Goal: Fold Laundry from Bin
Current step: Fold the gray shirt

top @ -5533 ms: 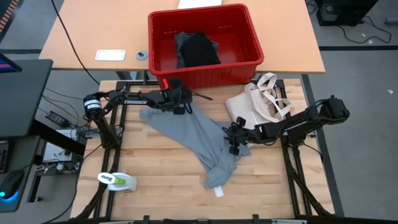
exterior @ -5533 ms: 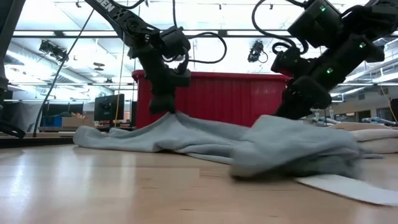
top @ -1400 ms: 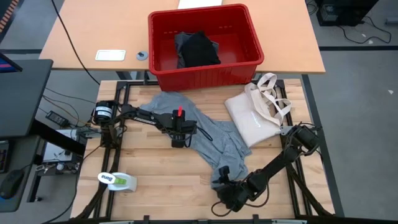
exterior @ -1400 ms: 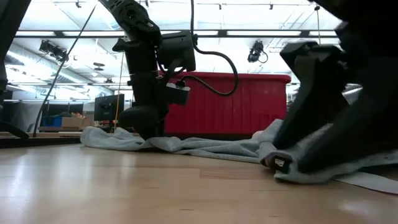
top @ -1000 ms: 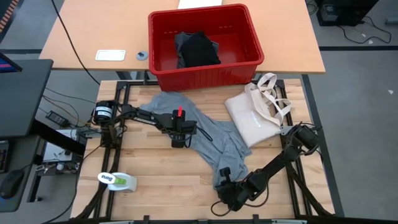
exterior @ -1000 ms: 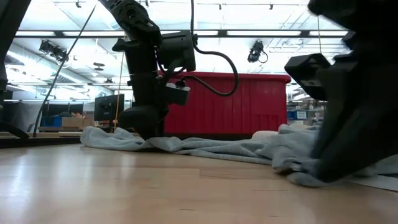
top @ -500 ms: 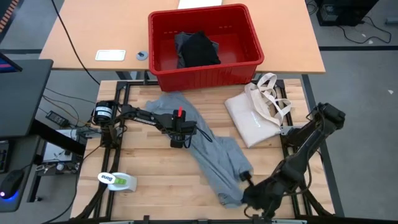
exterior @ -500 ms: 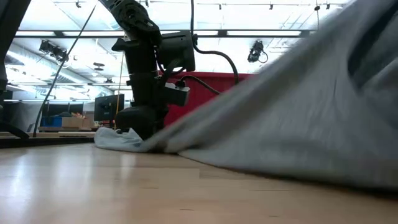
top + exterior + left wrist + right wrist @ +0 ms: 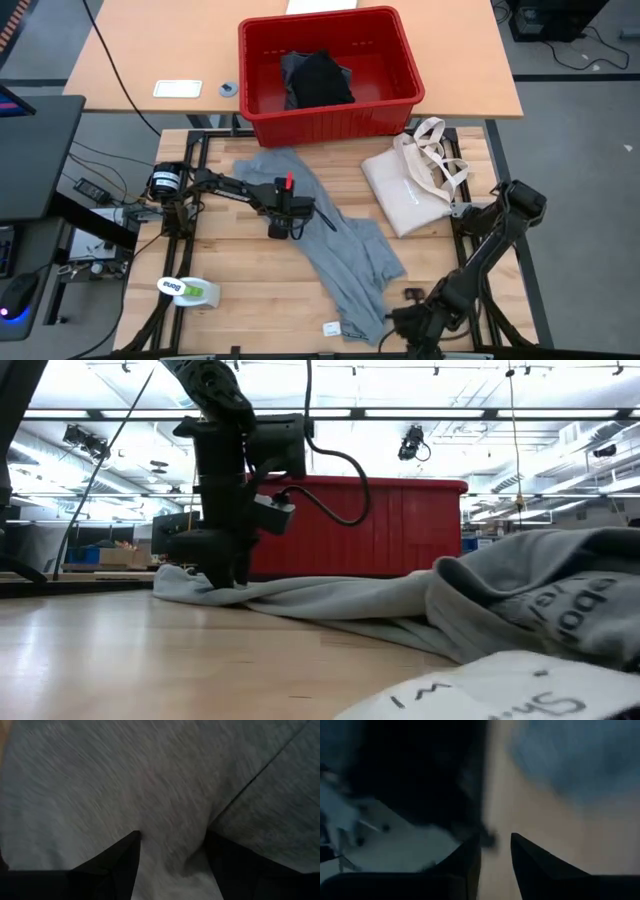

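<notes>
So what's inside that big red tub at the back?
Inside the red tub lies a black garment, piled on some grey cloth that peeks out beside it. Whatever sits underneath that pile is covered, so I cannot tell what else is there.

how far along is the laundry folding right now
Early. Done: the grey T-shirt is out of the red bin and stretched across the table. In hand: the left gripper presses open on its upper part; the right gripper sits just off its lower end, holding nothing. Left: no fold yet, and dark garments remain in the bin.
</notes>
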Robot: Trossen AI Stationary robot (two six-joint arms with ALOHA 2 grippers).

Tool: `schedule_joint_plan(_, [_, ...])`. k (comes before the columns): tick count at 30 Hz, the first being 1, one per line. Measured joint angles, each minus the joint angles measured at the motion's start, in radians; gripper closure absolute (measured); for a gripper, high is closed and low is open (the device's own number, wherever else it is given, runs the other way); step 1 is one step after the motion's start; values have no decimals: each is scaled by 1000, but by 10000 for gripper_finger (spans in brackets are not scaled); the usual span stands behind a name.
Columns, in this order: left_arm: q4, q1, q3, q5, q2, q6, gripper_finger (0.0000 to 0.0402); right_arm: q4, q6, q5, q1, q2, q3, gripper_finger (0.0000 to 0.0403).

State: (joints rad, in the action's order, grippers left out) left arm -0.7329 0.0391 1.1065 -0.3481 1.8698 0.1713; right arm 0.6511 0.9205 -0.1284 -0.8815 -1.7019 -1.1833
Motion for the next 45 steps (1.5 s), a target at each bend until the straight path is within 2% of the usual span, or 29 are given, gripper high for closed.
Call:
schedule_joint_plan(2, [-18,0,0,0,0,-11,166,123,103,-2,-11,0,0,292])
schedule_joint_plan(3, [-22,0,0,0,0,-18,166,181,134,28,-16,2,-1,294])
schedule_joint_plan(6, [-24,-6,0,-2,0,-33,166,323,176,237,-45,1,0,299])
schedule_joint_plan(9, [-22,-27,0,-13,0,-16,166,350,235,486,-80,3,34,302])
schedule_joint_plan(11, [-24,-43,-2,-27,-9,5,166,342,240,561,-93,2,71,302])
schedule_joint_plan(14, [-26,-61,-5,-52,-28,7,166,283,268,570,-83,3,159,301])
schedule_joint_plan(19, [-32,-61,-7,-33,-63,-11,166,114,261,590,-43,2,301,300])
schedule_joint_plan(28, [-63,-58,-6,-42,-65,-26,166,41,261,659,-28,6,386,302])
schedule_joint_plan(31, [-66,-58,-5,-45,-66,-29,166,48,258,653,-26,5,388,327])
schedule_joint_plan(34, [-65,-58,-5,-48,-66,-40,166,39,261,633,-26,5,404,382])
schedule_joint_plan(37, [-68,-58,-4,-48,-68,-50,166,22,266,604,-26,8,417,392])
schedule_joint_plan(40, [-70,-58,-3,-49,-68,-52,166,160,288,515,-29,14,371,396])
schedule_joint_plan(42, [-71,-58,-3,-49,-68,-49,166,364,312,440,-41,18,323,397])
schedule_joint_plan(45, [-73,-58,-2,-50,-68,-48,166,606,334,409,-48,29,216,396])
